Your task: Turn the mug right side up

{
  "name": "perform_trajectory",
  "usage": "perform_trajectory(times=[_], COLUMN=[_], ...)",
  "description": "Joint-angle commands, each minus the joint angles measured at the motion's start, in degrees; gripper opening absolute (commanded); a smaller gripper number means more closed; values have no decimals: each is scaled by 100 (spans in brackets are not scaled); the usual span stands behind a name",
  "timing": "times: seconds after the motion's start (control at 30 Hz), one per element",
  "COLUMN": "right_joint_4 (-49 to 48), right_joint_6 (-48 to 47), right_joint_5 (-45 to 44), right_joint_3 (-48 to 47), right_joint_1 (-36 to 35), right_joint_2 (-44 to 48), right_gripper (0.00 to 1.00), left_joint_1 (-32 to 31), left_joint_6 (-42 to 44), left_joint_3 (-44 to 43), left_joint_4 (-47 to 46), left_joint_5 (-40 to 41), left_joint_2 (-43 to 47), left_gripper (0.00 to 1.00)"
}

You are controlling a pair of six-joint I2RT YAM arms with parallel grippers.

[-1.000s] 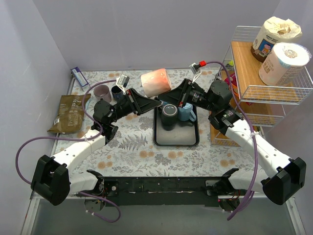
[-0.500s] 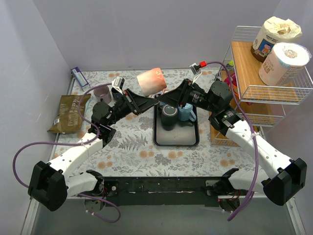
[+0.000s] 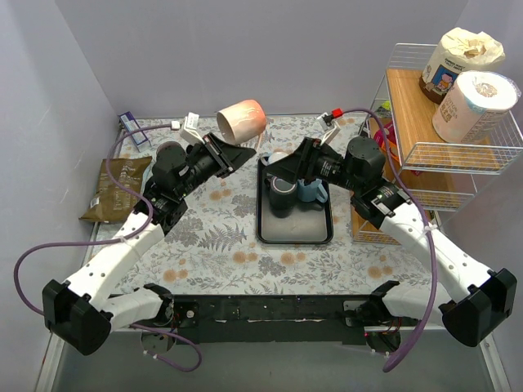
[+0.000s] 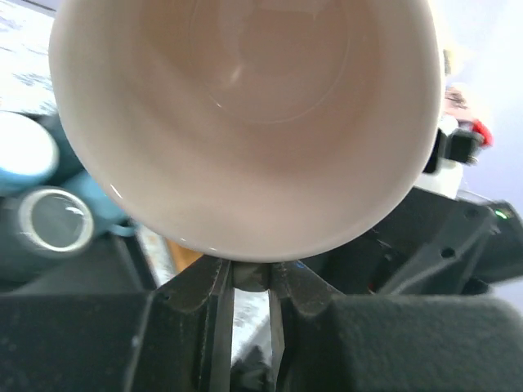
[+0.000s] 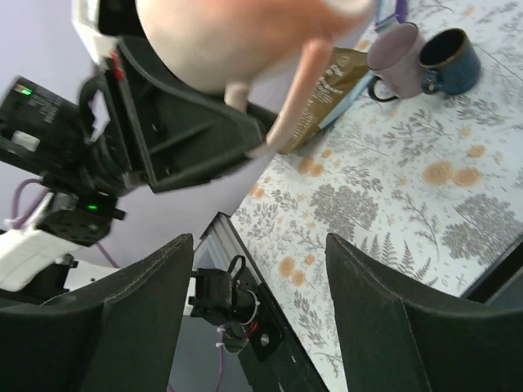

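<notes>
The pale orange-pink mug (image 3: pixel 242 121) hangs in the air behind the table's middle, tipped on its side. My left gripper (image 3: pixel 237 147) is shut on its handle. In the left wrist view the mug's open mouth (image 4: pixel 245 122) faces the camera, and the handle sits pinched in the left gripper (image 4: pixel 249 273). My right gripper (image 3: pixel 274 163) stands open over the back edge of the black tray (image 3: pixel 294 235), apart from the mug. The right wrist view shows the mug (image 5: pixel 237 41) and its handle (image 5: pixel 294 98) above the open right gripper (image 5: pixel 257 245), with nothing between the fingers.
A dark mug (image 3: pixel 283 192) and a blue mug (image 3: pixel 310 189) stand on the tray. A mauve mug (image 5: pixel 396 49) and a dark blue mug (image 5: pixel 448 59) stand at the back left, near a brown pouch (image 3: pixel 114 188). A wire rack (image 3: pixel 425 131) with a wooden shelf fills the right side.
My right gripper has opened and let go of the mug. The left arm has carried the mug left and farther back, away from the tray.
</notes>
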State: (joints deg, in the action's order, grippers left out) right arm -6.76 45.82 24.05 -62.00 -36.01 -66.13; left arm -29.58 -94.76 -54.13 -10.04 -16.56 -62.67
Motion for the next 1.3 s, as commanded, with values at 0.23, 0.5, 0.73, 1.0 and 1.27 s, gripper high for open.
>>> perform_trajectory(times=[0.23,0.5,0.73,1.0,1.27], right_joint_4=[1414,1661,1828,1933,1933], right_joint_6=[-416,-434,-434,-434,-434], right_joint_5=[-929,-1061,-1078,-1166,-1175], right_joint_3=[-5,-23,-41,39,82], right_joint_1=[50,68,85,103,138], right_joint_2=[583,636,654,742,777], right_gripper=[73,72,72,72,71], left_joint_1=[23,75,269,647,787], left_joint_6=[3155,3614,3789,3965,4053], left_joint_3=[-2180,-2734,-3024,-3244,-3621], left_joint_4=[3244,3597,3755,3729,3649], left_joint_5=[2569,3096,3185,3141,3000], left_joint_2=[-1544,-2564,-3347,-3998,-4726], left_gripper=[0,0,0,0,0])
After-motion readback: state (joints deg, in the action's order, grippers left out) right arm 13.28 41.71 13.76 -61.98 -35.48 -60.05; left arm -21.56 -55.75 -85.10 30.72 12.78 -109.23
